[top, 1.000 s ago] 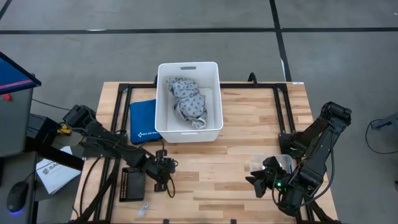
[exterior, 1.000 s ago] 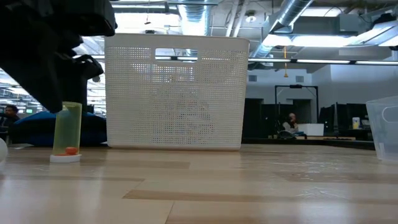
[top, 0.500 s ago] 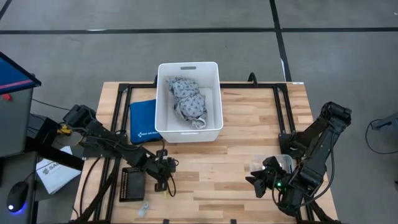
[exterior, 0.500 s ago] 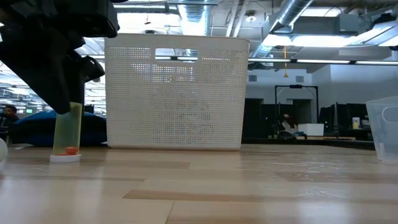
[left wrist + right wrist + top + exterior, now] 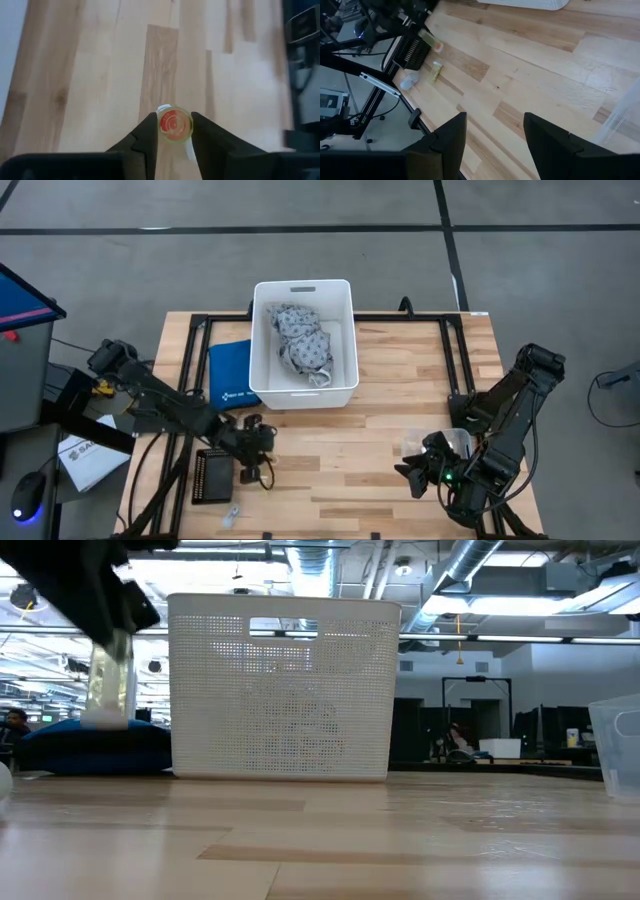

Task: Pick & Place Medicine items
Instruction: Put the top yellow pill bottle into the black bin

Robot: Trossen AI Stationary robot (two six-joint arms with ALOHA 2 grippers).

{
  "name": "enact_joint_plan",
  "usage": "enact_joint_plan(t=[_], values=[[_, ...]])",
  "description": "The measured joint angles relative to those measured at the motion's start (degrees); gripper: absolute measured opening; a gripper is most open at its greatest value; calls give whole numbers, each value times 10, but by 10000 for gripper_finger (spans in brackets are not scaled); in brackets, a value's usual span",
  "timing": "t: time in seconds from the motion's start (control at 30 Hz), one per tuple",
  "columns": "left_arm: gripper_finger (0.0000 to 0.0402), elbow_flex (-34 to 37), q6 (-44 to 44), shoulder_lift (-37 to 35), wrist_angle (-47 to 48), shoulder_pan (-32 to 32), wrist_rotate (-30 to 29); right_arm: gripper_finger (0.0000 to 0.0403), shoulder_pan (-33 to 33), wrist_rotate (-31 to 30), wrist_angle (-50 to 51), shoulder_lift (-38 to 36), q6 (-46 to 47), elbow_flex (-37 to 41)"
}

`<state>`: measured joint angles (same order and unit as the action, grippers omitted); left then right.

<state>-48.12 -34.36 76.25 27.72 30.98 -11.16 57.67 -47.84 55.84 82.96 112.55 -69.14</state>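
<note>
Vial [image 5: 174, 124] clamped betw left gripper [image 5: 173, 131] jaws, off table; right jaws apart.

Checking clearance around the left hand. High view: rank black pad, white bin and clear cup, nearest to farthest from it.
From the left hand:
1. black pad: right beside it, on its left.
2. white bin: behind it, at centre back.
3. clear cup: far across, on the right side.
</note>
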Motion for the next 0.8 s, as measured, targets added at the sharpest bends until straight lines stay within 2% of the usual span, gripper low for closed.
enact_joint_plan(t=[0.2,0.33,0.47,0.6,0.73,0.8], values=[[92,0,-22,-97,87,22,84,193,-2,-1,-1,0,0,0],[92,0,-56,-138,167,53,146,193,-6,-1,-2,2,0,0],[92,0,-108,-160,217,94,180,193,-9,-1,-9,10,0,0],[92,0,-164,-161,266,130,174,193,-13,0,-17,24,0,1],[92,4,-230,-145,308,145,109,193,-17,-2,-30,38,2,0],[92,15,-266,-140,300,145,76,193,-19,-2,-39,45,2,0]])
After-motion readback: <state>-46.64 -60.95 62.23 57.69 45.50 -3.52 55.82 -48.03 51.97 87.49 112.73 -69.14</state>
